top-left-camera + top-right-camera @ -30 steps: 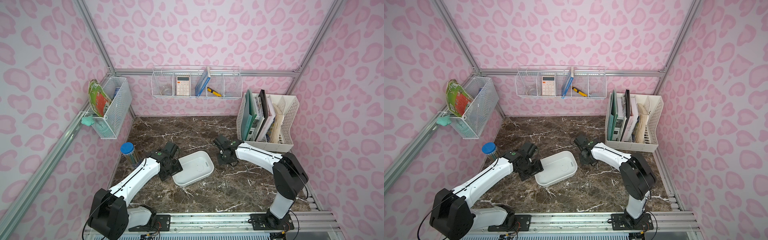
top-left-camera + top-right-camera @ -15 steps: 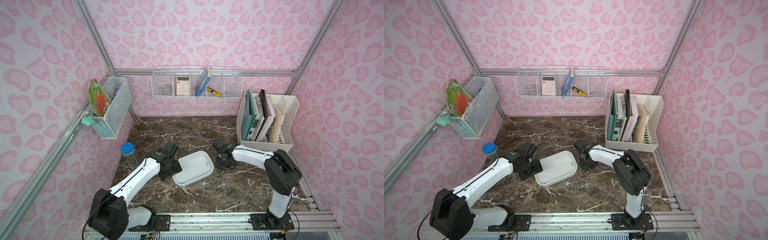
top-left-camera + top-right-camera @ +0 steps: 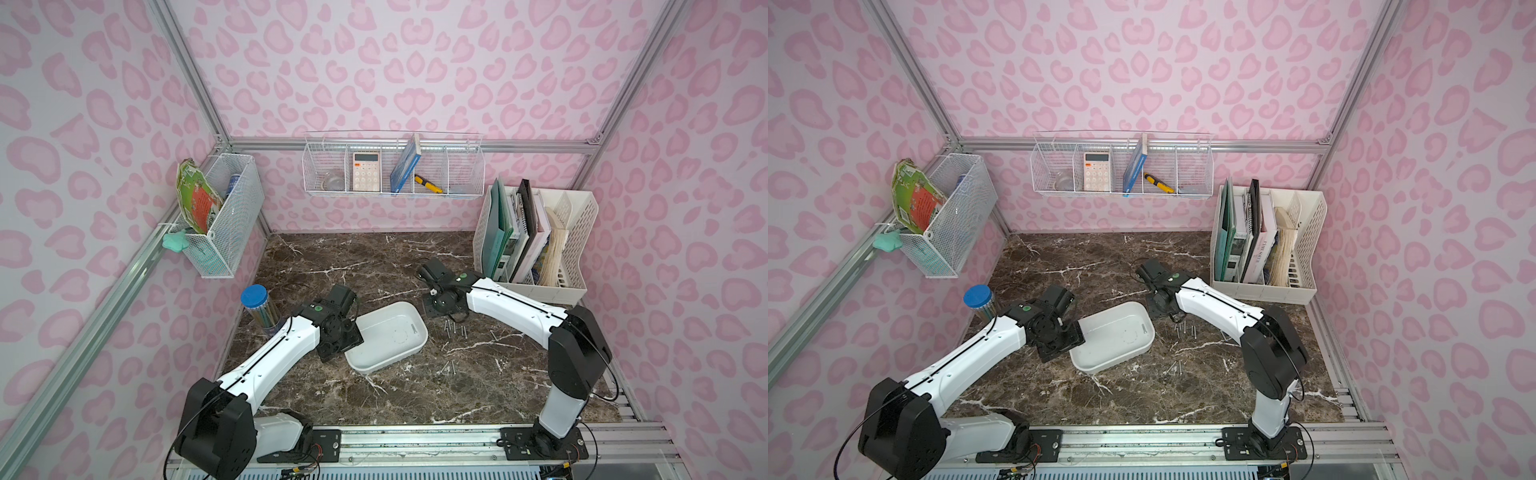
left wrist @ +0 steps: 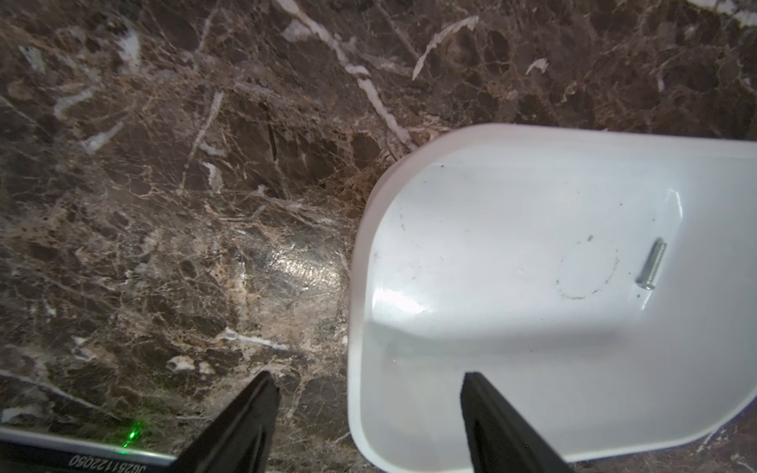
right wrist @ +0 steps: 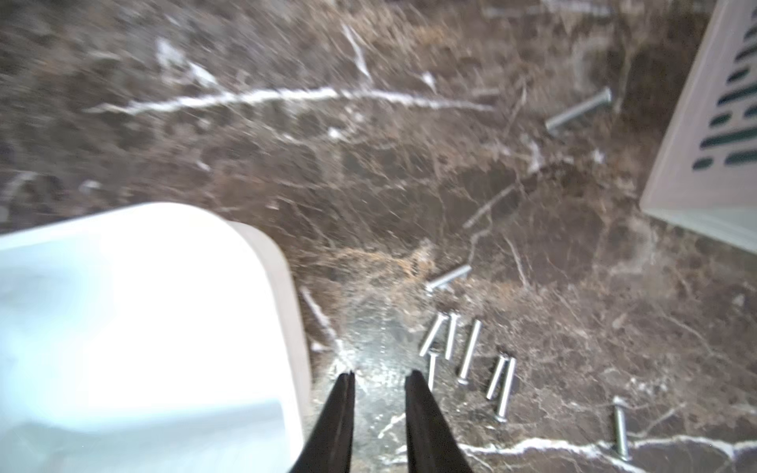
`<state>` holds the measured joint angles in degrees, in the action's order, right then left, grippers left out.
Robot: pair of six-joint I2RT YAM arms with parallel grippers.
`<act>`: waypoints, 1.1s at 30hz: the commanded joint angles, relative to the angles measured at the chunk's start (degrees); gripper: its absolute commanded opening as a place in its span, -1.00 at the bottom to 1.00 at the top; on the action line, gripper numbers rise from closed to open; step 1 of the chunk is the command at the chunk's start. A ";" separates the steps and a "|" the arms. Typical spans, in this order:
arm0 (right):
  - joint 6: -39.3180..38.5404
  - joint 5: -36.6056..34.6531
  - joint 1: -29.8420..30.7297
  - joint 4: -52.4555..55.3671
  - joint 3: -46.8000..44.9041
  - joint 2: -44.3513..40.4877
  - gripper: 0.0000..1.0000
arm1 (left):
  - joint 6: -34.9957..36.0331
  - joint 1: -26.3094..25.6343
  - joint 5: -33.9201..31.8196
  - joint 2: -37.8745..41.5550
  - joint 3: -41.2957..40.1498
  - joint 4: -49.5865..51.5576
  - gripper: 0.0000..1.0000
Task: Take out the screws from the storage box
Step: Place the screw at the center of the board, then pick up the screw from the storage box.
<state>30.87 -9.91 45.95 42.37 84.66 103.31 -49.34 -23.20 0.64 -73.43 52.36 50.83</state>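
Nearly done: most screws [image 5: 467, 356] lie on the worktop [image 5: 532, 225] just beside the right claw [image 5: 381, 374], slightly parted and empty, while one screw [image 4: 651, 265] is left in the box [image 4: 450, 204], ahead of the left claw [image 4: 366, 376], released astride its rim.

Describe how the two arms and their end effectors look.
Both the left arm and right arm have white shells, black joints, a thin black cable along each shell and a green dot near the wrist. The left end effector and right end effector each have two black tapering fingers.
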 commanded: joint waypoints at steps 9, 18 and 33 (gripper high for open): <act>-3.12 1.45 6.21 5.54 9.63 12.48 -0.36 | -0.40 0.00 -0.73 0.31 -0.50 1.21 0.51; -2.56 0.81 6.32 5.64 8.23 16.15 -0.35 | -0.45 0.00 0.10 -0.23 -0.84 0.34 0.52; 0.72 -4.81 7.00 10.36 11.19 23.58 -0.42 | -1.11 0.00 0.93 -0.87 -1.21 -0.49 0.51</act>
<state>30.11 -13.87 52.88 50.43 96.42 125.75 -49.80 -23.22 1.15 -74.11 51.07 50.19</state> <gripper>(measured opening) 0.298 0.754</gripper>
